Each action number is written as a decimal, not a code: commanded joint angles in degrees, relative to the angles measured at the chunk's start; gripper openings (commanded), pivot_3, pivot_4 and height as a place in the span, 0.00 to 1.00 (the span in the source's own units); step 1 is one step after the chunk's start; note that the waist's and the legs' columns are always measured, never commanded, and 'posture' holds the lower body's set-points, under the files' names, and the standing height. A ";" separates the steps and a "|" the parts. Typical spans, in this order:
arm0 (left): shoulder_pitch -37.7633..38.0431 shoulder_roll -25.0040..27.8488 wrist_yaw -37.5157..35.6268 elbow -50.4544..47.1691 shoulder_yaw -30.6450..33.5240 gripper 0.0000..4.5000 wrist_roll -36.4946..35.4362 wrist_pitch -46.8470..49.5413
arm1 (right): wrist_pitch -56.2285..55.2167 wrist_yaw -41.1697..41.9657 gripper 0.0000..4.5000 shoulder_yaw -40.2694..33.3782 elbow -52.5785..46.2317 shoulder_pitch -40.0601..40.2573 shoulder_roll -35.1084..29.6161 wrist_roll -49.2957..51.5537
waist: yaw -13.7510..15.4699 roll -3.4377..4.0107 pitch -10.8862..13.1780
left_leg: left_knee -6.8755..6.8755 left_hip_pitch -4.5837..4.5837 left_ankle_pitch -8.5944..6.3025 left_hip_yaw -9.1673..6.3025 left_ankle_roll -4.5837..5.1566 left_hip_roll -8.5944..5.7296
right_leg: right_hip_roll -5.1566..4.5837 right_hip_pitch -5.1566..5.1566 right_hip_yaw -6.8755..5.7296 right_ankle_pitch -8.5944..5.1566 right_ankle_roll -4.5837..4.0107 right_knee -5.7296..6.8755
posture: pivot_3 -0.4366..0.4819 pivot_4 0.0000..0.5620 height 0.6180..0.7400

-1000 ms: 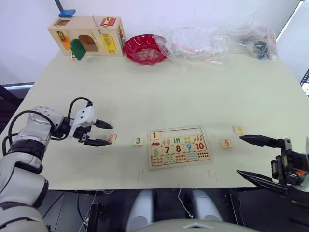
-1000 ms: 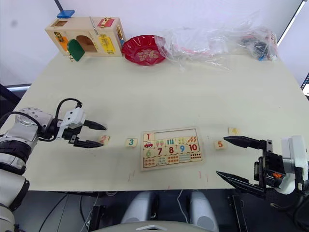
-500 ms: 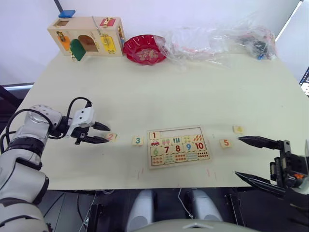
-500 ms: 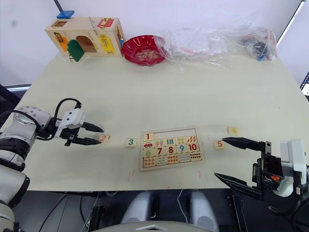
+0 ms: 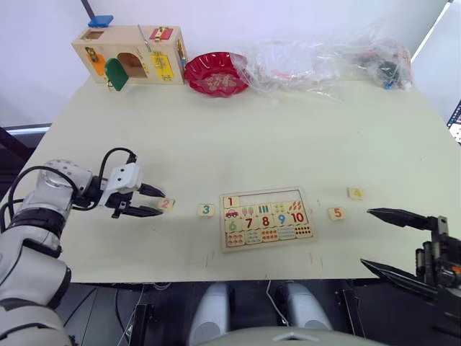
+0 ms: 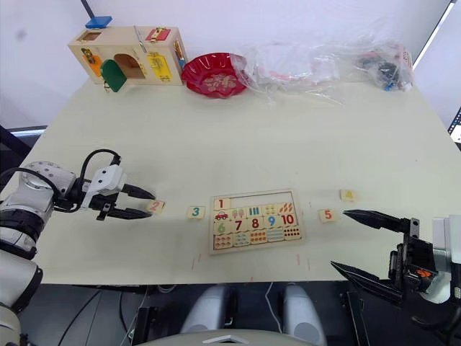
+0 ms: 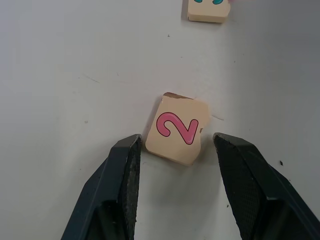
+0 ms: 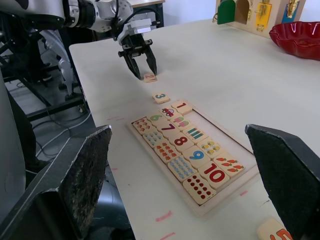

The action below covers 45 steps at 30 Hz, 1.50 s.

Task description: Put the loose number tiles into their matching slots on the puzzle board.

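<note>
The puzzle board (image 5: pixel 266 244) lies near the table's front edge, with a 1 tile (image 5: pixel 231 202) seated at the left end of its top row. The other matching slots (image 5: pixel 274 197) in that row are bare. Left of the board lie the loose 3 tile (image 5: pixel 206 210) and 2 tile (image 5: pixel 166 205). Right of it lie the 5 tile (image 5: pixel 336 213) and 4 tile (image 5: pixel 355 193). My left gripper (image 5: pixel 160 202) is open, low on the table, its fingertips on either side of the 2 tile's (image 7: pixel 177 130) near end. My right gripper (image 5: pixel 367 238) is open, right of the 5 tile, holding nothing.
A wooden latch box (image 5: pixel 130 52), a red bowl (image 5: pixel 216 72) and a heap of clear plastic bags (image 5: pixel 324 61) stand along the table's far edge. Bare tabletop lies between them and the board. The front edge runs just below the board.
My left gripper has narrowed and drawn back slightly; its tips still flank the 2 tile. My right gripper has drawn back to the right, away from the 5 tile.
</note>
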 commanded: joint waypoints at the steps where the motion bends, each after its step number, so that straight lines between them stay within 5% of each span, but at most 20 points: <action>1: 0.60 0.38 -1.84 -0.48 0.54 0.54 -0.29 -0.66 | -1.18 0.09 1.00 -1.64 -1.17 0.22 0.43 0.62 | 0.00 0.00 0.00 | 0.00 0.00 0.00 0.00 0.00 0.00 | 0.00 0.00 0.00 0.00 0.00 0.00 | 0.48 0.27 1.00; 8: 0.38 -0.13 -1.84 0.08 0.68 0.54 0.08 -1.06 | -1.34 -0.19 1.00 -1.09 -1.30 -0.02 0.72 0.16 | 0.02 0.00 0.00 | 0.00 0.00 0.00 0.00 0.00 0.00 | 0.00 0.00 0.00 0.00 0.00 0.00 | 0.48 0.27 1.00; 13: 1.10 -0.14 -1.84 -0.28 0.86 0.22 -0.02 -1.20 | -1.48 -0.38 1.00 -0.79 -1.31 -0.13 0.84 -0.07 | 0.00 0.00 0.00 | 0.00 0.00 0.00 0.01 0.00 0.00 | 0.00 0.00 0.01 0.00 0.00 0.00 | 0.48 0.27 1.00; 23: 7.90 3.09 -1.84 -13.22 9.19 0.22 -4.71 6.41 | -1.79 -0.75 1.00 -1.07 -1.90 0.42 1.46 -0.40 | -0.06 0.01 0.00 | -0.01 0.00 0.00 0.01 0.00 0.08 | -0.02 -0.01 0.01 0.00 0.00 0.00 | 0.48 0.27 1.00; 29: 21.02 10.51 7.93 -46.70 19.56 0.22 -9.16 28.52 | -2.19 -2.78 1.00 -1.07 -3.38 2.86 3.55 -0.89 | -0.04 0.02 0.05 | -0.04 -0.03 0.00 -0.01 0.00 0.14 | -0.10 -0.01 -0.03 -0.01 -0.02 -0.02 | 0.48 0.27 1.00; 33: 21.95 13.38 15.75 -62.23 22.68 0.22 -7.63 43.79 | -1.76 -5.39 1.00 -0.66 -5.24 3.48 4.33 -0.52 | 0.37 0.09 0.12 | -0.01 0.00 0.00 -0.02 -0.01 0.12 | -0.12 0.05 -0.06 -0.02 0.00 -0.02 | 0.48 0.27 1.00; 37: 14.45 14.06 18.90 -71.34 19.36 0.22 -3.39 59.55 | -1.07 -8.18 1.00 -0.60 -6.84 4.29 4.48 -0.83 | 0.19 0.13 0.14 | 0.00 0.08 0.02 0.02 -0.02 0.07 | 0.03 0.06 0.02 -0.12 0.17 0.00 | 0.48 0.27 1.00; 45: -2.02 5.36 19.75 -77.21 7.59 0.22 5.70 77.40 | -0.08 -12.85 1.00 1.11 -9.90 5.40 4.56 -1.75 | -0.06 0.09 0.18 | -0.01 0.02 0.03 0.04 -0.03 -0.14 | 0.16 0.04 0.11 -0.14 0.17 -0.01 | 0.48 0.27 1.00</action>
